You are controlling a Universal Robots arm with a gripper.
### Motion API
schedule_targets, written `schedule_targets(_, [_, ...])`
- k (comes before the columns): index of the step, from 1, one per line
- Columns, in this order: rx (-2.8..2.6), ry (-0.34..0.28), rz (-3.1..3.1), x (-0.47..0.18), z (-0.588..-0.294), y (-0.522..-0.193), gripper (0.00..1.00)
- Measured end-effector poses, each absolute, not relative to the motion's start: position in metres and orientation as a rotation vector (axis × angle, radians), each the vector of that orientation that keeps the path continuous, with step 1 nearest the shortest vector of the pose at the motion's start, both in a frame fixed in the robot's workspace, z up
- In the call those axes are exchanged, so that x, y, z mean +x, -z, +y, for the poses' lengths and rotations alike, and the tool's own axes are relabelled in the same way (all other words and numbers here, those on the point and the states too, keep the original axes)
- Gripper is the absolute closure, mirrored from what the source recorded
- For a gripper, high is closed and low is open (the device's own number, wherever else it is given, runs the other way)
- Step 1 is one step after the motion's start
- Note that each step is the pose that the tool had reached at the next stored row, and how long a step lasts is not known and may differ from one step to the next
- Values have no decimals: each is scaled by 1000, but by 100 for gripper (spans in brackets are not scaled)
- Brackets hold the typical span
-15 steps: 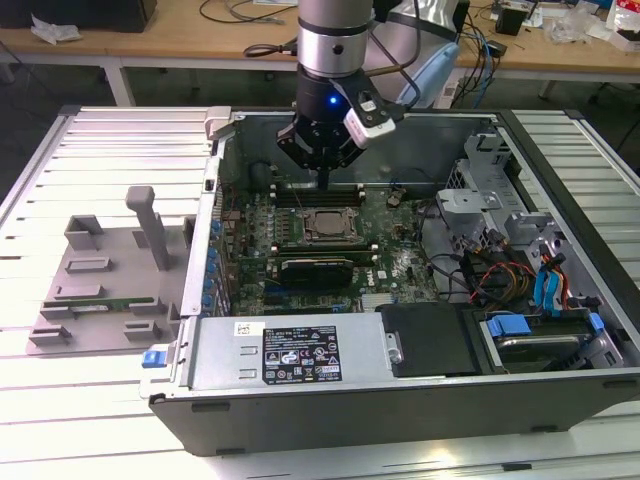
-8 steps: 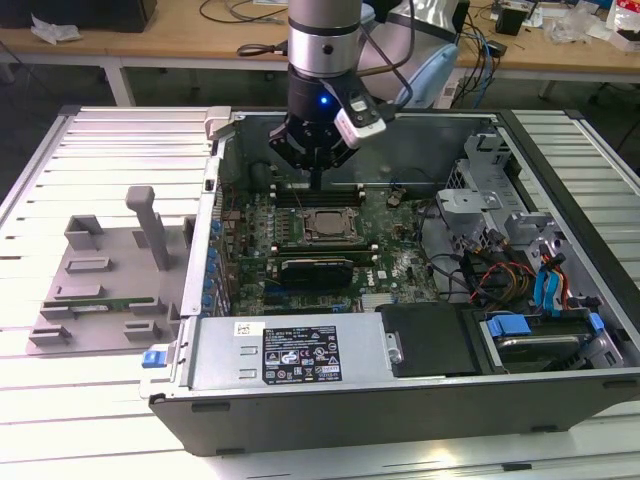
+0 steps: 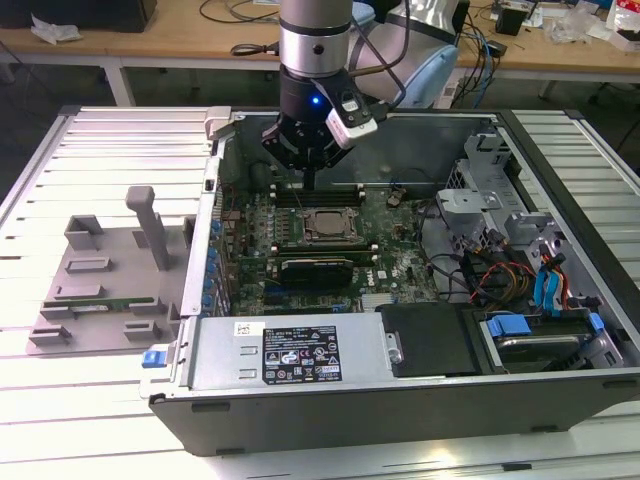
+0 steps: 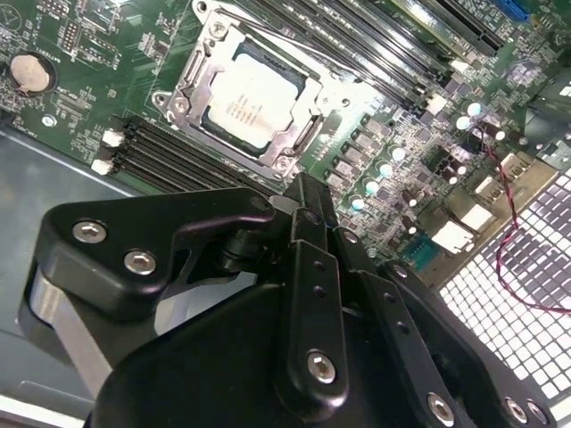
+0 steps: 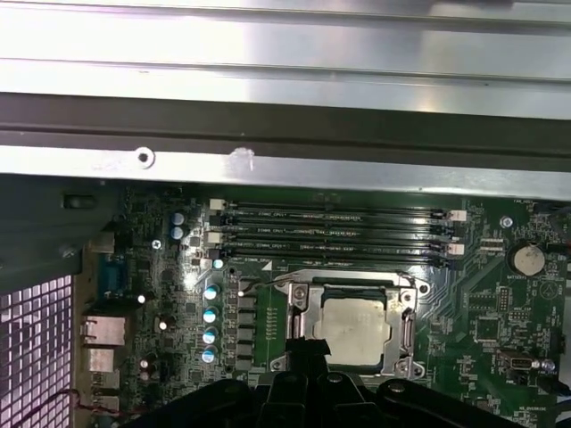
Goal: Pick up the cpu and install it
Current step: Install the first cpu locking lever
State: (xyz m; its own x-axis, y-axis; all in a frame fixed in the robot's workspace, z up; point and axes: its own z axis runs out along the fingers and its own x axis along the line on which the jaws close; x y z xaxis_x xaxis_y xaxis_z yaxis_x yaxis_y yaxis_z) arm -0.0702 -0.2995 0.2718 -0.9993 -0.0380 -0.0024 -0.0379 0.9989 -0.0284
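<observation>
Open computer case (image 3: 420, 400) of grey sheet metal lying on a slatted white table (image 3: 90, 400), seen in the exterior view. Inside lies a green motherboard (image 3: 390, 265), matte and densely studded with small components. The arm (image 3: 315, 45), a smooth silver cylinder ending in a black wrist, hangs over the board's far part. The gripper (image 3: 308, 182) points down just above the board, near the socket (image 3: 330, 226); its black, bolted fingers (image 4: 308, 214) lie pressed together with nothing between them.

The cpu (image 4: 247, 100) is a flat square chip with a pale, brushed-metal lid bearing faint print, and a thin lighter rim. It sits seated in the socket (image 4: 245, 102), enclosed by a shiny steel frame with screws at the corners. In the first wrist view the cpu (image 5: 355, 332) lies just beyond the fingertip, with four long black memory slots (image 5: 335, 234) running parallel beside the socket (image 5: 352, 325). A row of small round capacitors (image 5: 211, 323) with bright tops stands beside the frame. A coin-shaped silver battery (image 5: 525, 259) lies flat near the board's edge. A bare folded steel wall (image 5: 285, 107) of the case borders the board.
</observation>
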Motion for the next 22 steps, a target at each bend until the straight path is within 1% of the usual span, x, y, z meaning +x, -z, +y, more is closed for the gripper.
schedule_targets(11, [-60, 44, 3138, -84, -297, -270, 89])
schedule_targets(18, [-59, 45, 3138, -106, -290, -269, 89])
schedule_targets(22, [-60, 42, 3138, -113, -280, -266, 89])
